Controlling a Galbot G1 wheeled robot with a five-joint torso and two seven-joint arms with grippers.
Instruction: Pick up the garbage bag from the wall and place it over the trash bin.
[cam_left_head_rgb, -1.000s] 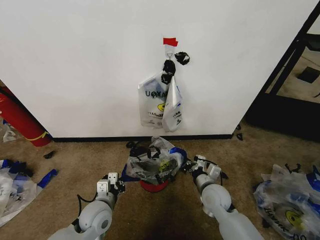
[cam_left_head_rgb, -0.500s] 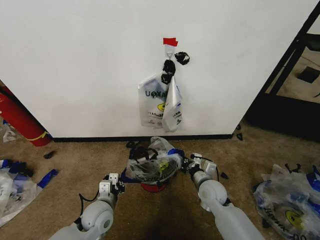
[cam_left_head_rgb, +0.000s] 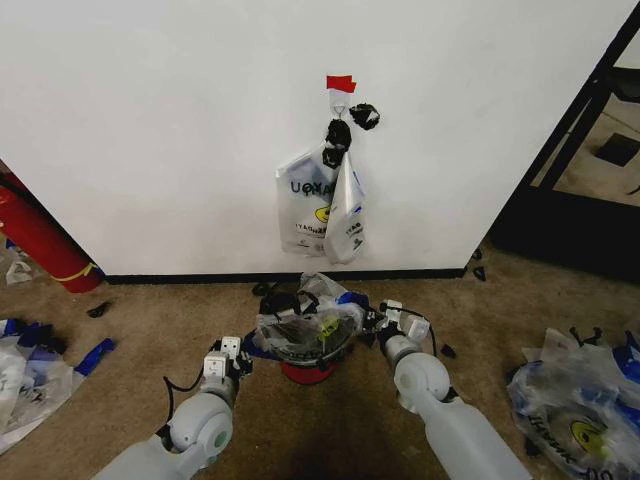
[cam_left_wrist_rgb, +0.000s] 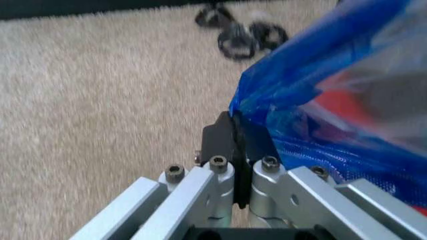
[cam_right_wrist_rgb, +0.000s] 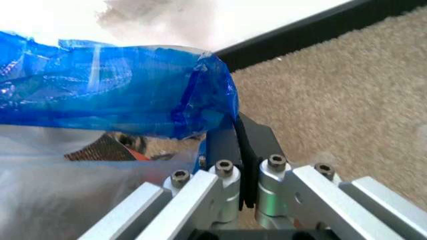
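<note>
My left gripper (cam_left_wrist_rgb: 239, 131) is pinching the bag (cam_left_head_rgb: 305, 335) by its blue handle, jaws clenched flat on the plastic. My right gripper (cam_right_wrist_rgb: 239, 137) is doing the same on the opposite blue edge, jaws closed on the film.

Between them I am holding the bag stretched open over the bin (cam_left_head_rgb: 307, 372), low on the carpet just before the wall (cam_left_head_rgb: 150, 130). The bag's mouth is gaping upward, with the yellow logo showing inside the crumpled clear plastic. The bin's red bottom band is peeking out below the bag.

In the head view, left gripper (cam_left_head_rgb: 238, 362) is sitting at the bag's left side, right gripper (cam_left_head_rgb: 376, 328) at its right.

On the wall above, other printed bags (cam_left_head_rgb: 322, 205) are hanging from a hook (cam_left_head_rgb: 339, 101) under a red tape patch (cam_left_head_rgb: 340, 83), with black knotted lumps (cam_left_head_rgb: 340, 135) at their top.
</note>
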